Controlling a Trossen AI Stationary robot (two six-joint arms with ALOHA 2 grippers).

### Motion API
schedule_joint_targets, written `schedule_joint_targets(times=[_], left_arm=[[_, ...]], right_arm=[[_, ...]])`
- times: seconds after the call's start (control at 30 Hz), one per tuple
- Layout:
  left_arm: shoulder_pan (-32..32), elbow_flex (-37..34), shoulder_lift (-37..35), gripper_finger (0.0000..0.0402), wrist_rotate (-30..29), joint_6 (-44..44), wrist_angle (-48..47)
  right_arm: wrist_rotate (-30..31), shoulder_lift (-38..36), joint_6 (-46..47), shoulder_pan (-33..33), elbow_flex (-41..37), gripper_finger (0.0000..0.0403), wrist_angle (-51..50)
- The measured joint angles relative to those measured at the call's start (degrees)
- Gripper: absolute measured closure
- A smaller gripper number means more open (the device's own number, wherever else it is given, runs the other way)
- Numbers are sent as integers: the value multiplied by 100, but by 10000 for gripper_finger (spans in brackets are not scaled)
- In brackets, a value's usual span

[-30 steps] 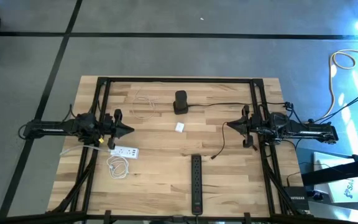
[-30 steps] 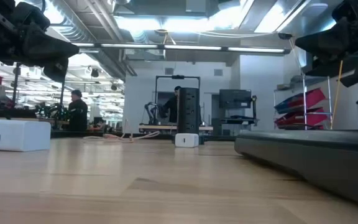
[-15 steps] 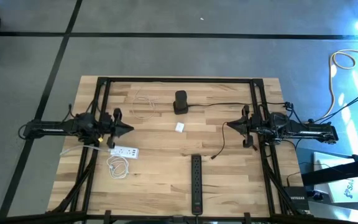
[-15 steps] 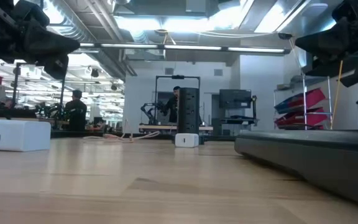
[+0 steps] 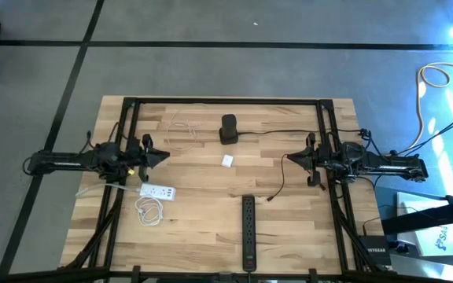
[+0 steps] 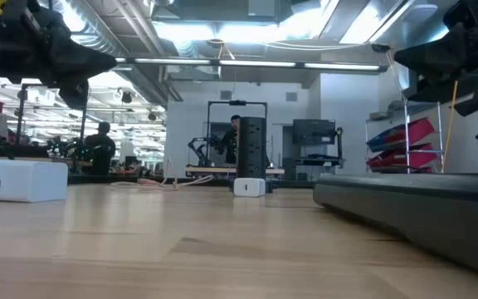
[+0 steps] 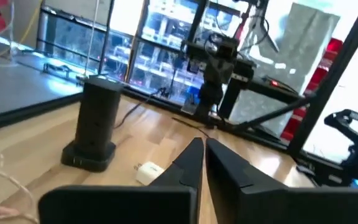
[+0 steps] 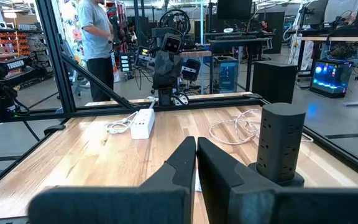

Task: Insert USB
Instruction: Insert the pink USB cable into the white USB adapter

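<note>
Behind the light wooden plank table [image 5: 211, 212] we see a workshop hall, with people standing among racks and desks well away from the arms. On the table lie a black upright tower power strip [image 5: 228, 128] near the far edge, a small white cube charger [image 5: 226, 160] just in front of it, a white flat power strip with a coiled white cord [image 5: 156, 191] by the left arm, a long black power strip [image 5: 248, 230] near the front edge, and a thin black USB cable [image 5: 277, 178] trailing toward the right arm, its free end [image 5: 270, 200] resting on the wood.

Our left gripper [image 5: 160, 157] hovers above the table beside the white strip, fingers pressed together and holding nothing. Our right gripper [image 5: 292, 159] hangs near the upper stretch of the black cable, fingers likewise together and empty.

We judge the task to be at its very start: the plug lies untouched, and no arm has closed on anything. Next we would need to part the right fingers, bring them down over the cable's free end, and grip close behind the plug so it can be aligned with a port. Which port is meant we cannot tell.
</note>
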Motion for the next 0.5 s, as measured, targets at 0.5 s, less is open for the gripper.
schedule_joint_targets(times=[0.5], left_arm=[[-62,4,3242,235,-1024,-642,3147]], right_arm=[[1,0,-2,-1,1,402,-2]])
